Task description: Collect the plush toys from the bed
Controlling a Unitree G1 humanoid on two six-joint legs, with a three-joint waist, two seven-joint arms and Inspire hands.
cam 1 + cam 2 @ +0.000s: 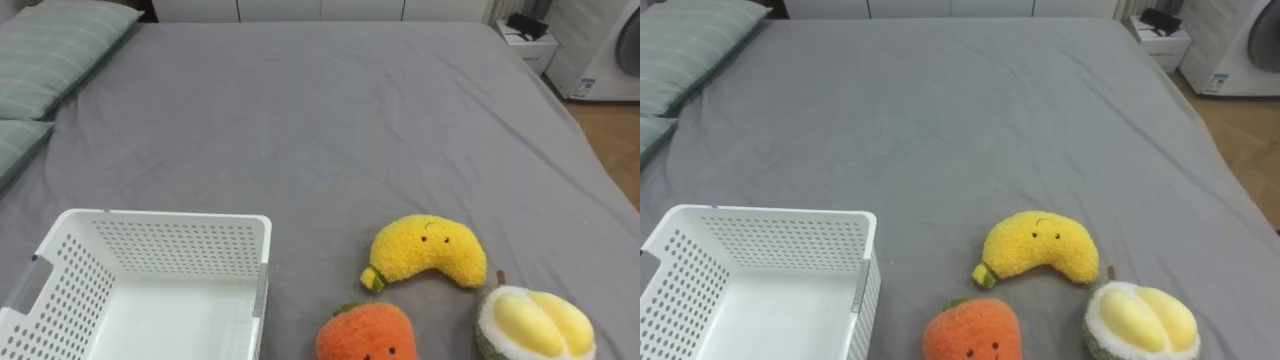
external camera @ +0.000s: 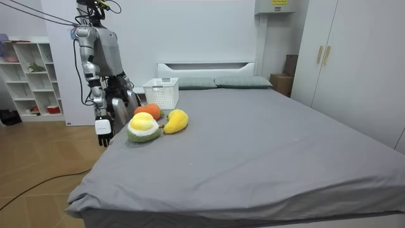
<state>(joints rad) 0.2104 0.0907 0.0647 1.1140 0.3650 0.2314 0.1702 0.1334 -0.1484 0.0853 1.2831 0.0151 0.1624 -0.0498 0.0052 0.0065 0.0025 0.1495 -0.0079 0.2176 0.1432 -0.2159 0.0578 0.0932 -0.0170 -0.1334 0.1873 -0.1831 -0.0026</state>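
Observation:
Three plush toys lie on the grey bed [image 1: 330, 120] near its front edge. They are a yellow banana [image 1: 428, 252], an orange [image 1: 366, 334] and a cut durian [image 1: 532, 324] at the right. A white perforated basket [image 1: 150, 290] stands empty to their left. In the room view I stand at the bedside by the toys, with the banana [image 2: 176, 121], orange [image 2: 148, 111], durian [image 2: 143, 128] and basket [image 2: 162, 92] in front of me. My right hand [image 2: 103, 135] hangs at my side below the mattress edge, fingers relaxed, holding nothing. My left hand [image 2: 131, 96] is a dark shape by my hip.
Green striped pillows [image 1: 50, 50] lie at the bed's far left. A nightstand [image 1: 528, 40] and a white appliance [image 1: 610, 50] stand beyond the far right corner. A white shelf unit [image 2: 28, 76] stands behind me, and wardrobes [image 2: 354, 63] line the room view's right.

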